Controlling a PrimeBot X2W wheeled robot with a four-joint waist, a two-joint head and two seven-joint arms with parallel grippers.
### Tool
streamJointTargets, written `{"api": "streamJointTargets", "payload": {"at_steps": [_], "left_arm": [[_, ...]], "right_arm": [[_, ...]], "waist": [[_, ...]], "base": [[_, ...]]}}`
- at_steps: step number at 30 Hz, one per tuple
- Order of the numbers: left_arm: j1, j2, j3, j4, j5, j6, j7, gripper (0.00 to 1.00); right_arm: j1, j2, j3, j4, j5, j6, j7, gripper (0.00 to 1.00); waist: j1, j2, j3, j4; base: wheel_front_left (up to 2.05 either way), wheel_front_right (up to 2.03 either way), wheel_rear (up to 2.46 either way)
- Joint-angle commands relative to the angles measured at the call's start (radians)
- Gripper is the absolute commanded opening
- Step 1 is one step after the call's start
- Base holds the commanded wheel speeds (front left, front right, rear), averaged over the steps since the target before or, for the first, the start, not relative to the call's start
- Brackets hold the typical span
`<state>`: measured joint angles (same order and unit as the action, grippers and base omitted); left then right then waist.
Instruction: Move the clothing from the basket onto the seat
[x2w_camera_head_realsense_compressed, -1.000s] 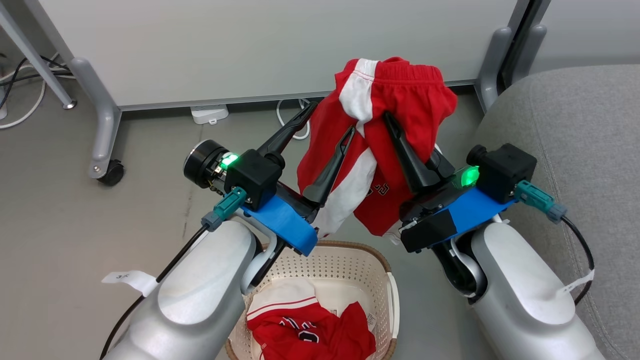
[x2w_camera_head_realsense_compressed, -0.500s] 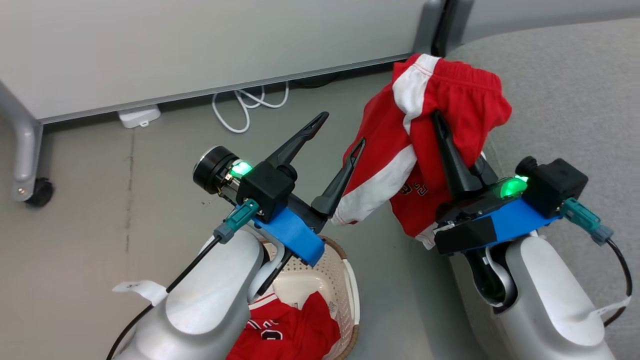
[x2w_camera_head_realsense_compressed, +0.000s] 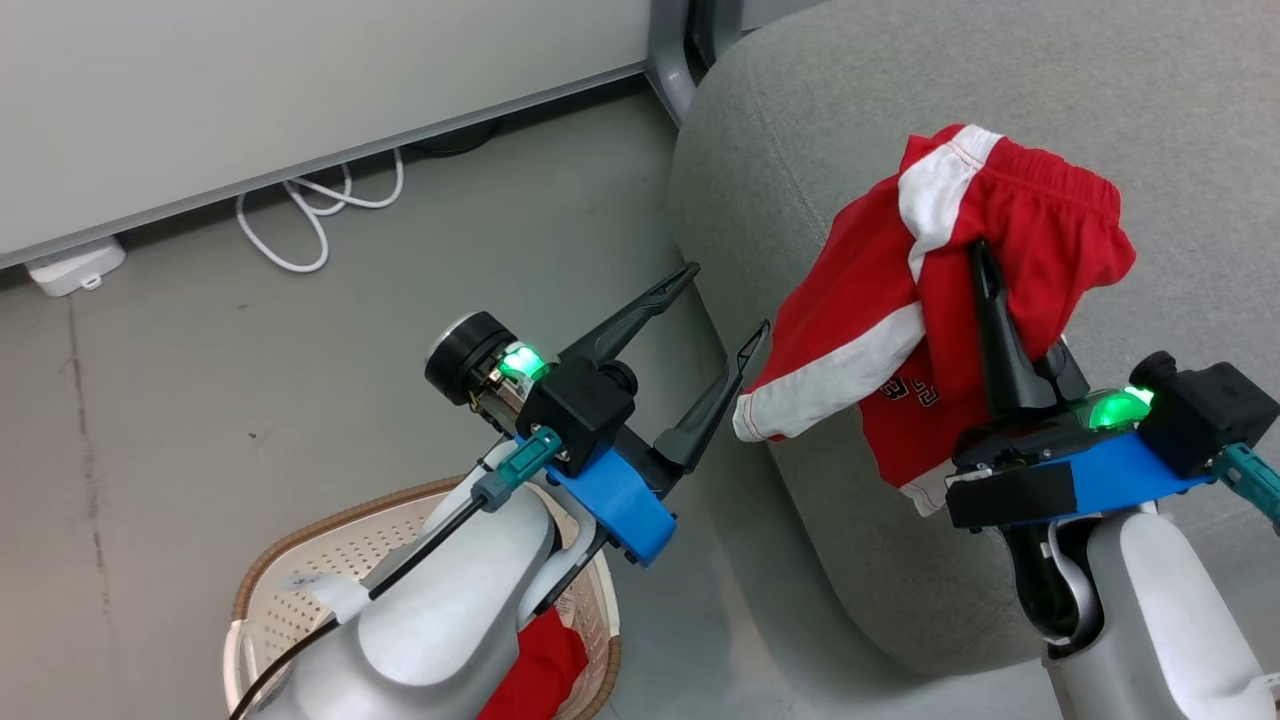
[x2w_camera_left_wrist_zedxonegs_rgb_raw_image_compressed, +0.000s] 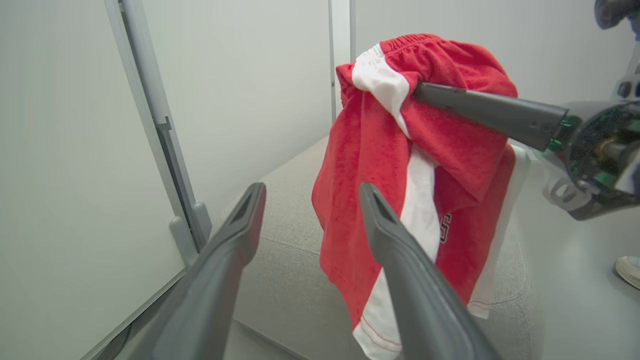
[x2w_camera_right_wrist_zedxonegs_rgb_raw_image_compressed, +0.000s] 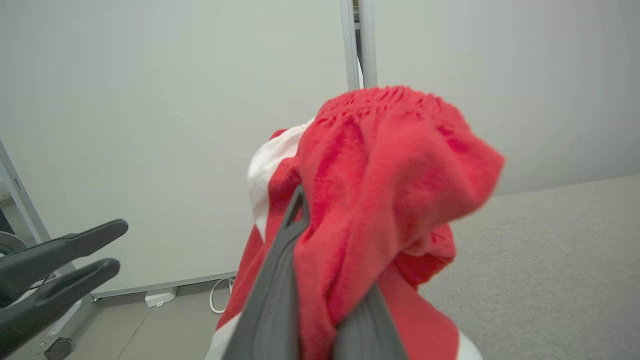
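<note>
We held the red shorts (x2w_camera_head_realsense_compressed: 1040, 230) in the right end effector (x2w_camera_head_realsense_compressed: 985, 270), its two fingers pressed together on a bunch of cloth just below the waistband, with the rest hanging loose. The left end effector (x2w_camera_head_realsense_compressed: 726, 300) stood beside them, fingers wide apart and nothing between them. The shorts hung in the air above the seat (x2w_camera_head_realsense_compressed: 820, 120), close to its left edge, and the white-trimmed leg reached out towards that edge. The basket (x2w_camera_head_realsense_compressed: 345, 545) sat on the floor beyond the same edge, with another red garment (x2w_camera_head_realsense_compressed: 540, 665) lying in it.

We judged a drop here to be the main risk. So near the rounded edge, the trailing leg could pull the whole piece over and down to the floor. The bite on the fabric looked small, so a quick swing further in might let the soft cloth slip out early. The cloth was also draped over one finger and could cling when the fingers parted, riding back with the arm. The left end effector's nearer fingertip was just beside the white trim and might snag it.
</note>
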<state>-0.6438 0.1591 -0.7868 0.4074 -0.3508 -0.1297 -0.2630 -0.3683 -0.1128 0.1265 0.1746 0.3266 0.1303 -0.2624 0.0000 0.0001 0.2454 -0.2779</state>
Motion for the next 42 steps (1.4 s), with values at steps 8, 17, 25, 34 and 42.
{"api": "streamJointTargets", "payload": {"at_steps": [8,17,25,34,42], "left_arm": [[-0.024,-0.001,-0.046,0.013,-0.013,-0.001,-0.003,1.00],[-0.042,0.009,-0.013,-0.006,-0.010,0.003,-0.003,1.00],[-0.120,0.034,0.006,-0.053,0.019,0.007,0.006,1.00],[-0.245,0.086,0.015,-0.157,0.067,0.010,0.060,1.00],[-0.296,0.122,0.014,-0.237,0.099,0.017,0.086,1.00]], "right_arm": [[0.056,0.020,-0.044,-0.036,-0.016,0.001,-0.004,0.00],[-0.015,0.038,-0.120,-0.098,-0.030,0.001,-0.004,0.00],[-0.252,-0.002,-0.263,-0.147,-0.072,0.001,-0.004,0.00],[-0.552,-0.158,-0.458,-0.135,-0.144,0.001,-0.004,0.00],[-0.672,-0.322,-0.614,-0.011,-0.153,0.001,-0.004,0.00]], "waist": [[0.0000,-0.0001,0.022,-0.059],[0.0000,-0.0001,0.056,-0.045],[0.0000,-0.0001,0.229,0.005],[0.0000,-0.0001,0.501,0.048],[0.0000,-0.0001,0.643,0.063]], "base": [[0.00,0.00,0.00],[0.00,0.00,0.00],[0.00,0.00,0.00],[0.00,0.00,0.00],[0.00,0.00,0.00]]}}
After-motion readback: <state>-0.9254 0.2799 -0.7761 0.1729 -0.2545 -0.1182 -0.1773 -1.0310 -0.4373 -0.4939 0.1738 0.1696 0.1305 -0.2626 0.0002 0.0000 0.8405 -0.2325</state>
